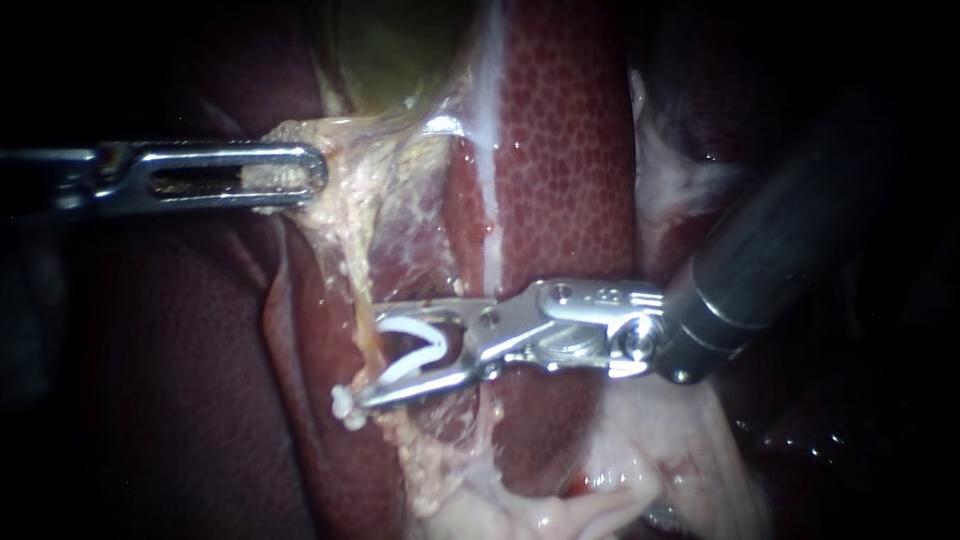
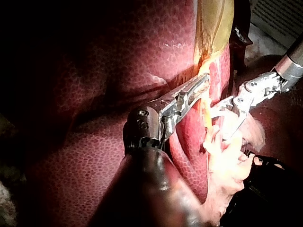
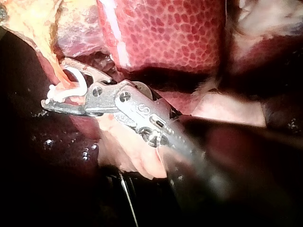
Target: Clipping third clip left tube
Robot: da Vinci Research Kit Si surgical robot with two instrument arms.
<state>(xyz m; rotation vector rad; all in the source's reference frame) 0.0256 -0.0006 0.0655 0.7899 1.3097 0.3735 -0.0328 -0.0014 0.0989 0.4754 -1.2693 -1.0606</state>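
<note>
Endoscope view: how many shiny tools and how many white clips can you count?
Tools: 2, the left tool pinching pale tissue and the right tool
Clips: 3, the white clip held in the right tool and two already on the tube
Total: 5

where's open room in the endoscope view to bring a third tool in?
Free: bare liver above the right instrument, and dark liver below the left instrument. Crowded: around the clips at the tube, and the fatty tissue the left instrument holds.
</note>
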